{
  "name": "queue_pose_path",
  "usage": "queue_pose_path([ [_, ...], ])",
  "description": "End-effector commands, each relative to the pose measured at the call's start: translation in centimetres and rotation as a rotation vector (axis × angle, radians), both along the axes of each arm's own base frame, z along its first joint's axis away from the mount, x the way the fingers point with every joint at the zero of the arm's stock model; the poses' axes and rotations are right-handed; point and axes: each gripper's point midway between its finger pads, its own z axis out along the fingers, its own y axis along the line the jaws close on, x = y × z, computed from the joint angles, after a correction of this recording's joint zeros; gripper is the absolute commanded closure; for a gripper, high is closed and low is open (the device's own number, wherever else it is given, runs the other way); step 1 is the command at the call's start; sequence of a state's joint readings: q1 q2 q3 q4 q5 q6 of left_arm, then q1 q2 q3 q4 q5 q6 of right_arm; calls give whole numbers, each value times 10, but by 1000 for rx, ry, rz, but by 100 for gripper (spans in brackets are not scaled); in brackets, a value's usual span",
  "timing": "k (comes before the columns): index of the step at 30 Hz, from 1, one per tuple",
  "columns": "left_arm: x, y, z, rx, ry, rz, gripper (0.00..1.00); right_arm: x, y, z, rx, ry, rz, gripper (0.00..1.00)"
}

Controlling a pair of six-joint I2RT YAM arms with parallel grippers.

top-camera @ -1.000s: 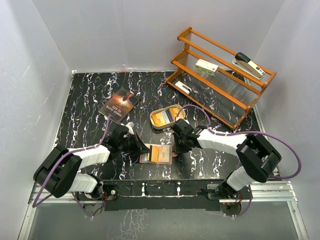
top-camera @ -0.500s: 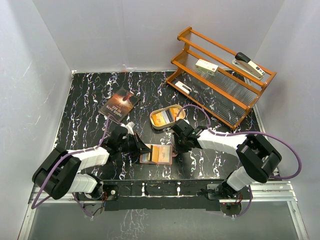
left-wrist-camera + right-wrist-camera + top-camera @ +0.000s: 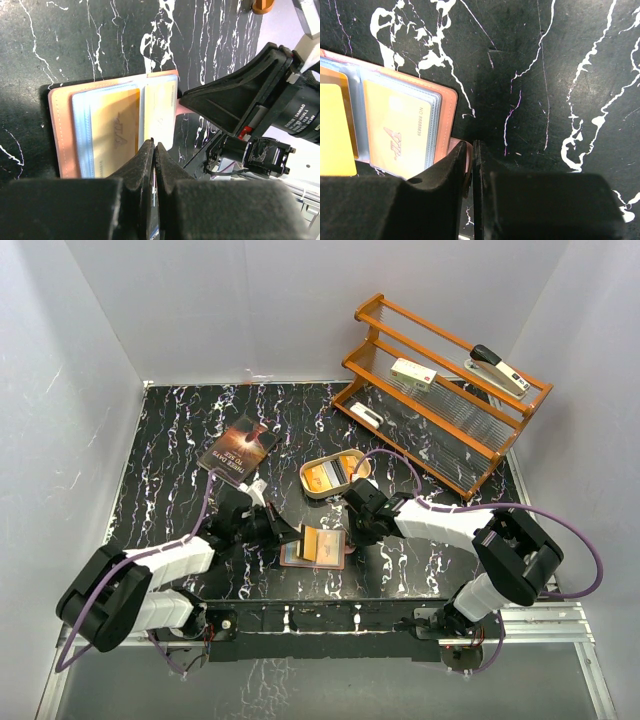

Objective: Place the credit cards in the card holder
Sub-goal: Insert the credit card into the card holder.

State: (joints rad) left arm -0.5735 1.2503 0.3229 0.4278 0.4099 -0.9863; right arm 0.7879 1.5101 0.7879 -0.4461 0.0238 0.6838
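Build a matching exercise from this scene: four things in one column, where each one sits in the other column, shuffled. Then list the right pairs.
Things:
1. stapler
2. book
3. tin
4. card holder

Places:
A. lying open, nearest the front edge
B. on the top shelf of the wooden rack
C. flat, farthest left
D. open, between the book and the rack

Pairs: 1-B, 2-C, 3-D, 4-A

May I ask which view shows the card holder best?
The left wrist view: the card holder lies open, sleeves showing. The right wrist view catches only one end; the top view shows it small, from afar.
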Motion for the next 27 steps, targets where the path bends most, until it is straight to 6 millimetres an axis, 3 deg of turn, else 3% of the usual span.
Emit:
queue_pose_path([
  [1, 0, 0, 3, 3, -31, -5, 100, -3, -7, -11, -42, 4, -3, 90],
  [8, -2, -4, -9, -7, 0, -28, 100, -3, -6, -10, -37, 2, 0, 90],
  [15, -2, -8, -8, -18, 0, -46, 100, -7, -4, -13, -23, 19, 9, 90],
  [21, 0, -2, 9, 0, -48, -31, 100, -6, -6, -19, -39, 11, 22, 90],
  [27, 4, 4, 24, 25, -84, -5, 100, 9, -6, -22, -91, -36, 80, 91],
])
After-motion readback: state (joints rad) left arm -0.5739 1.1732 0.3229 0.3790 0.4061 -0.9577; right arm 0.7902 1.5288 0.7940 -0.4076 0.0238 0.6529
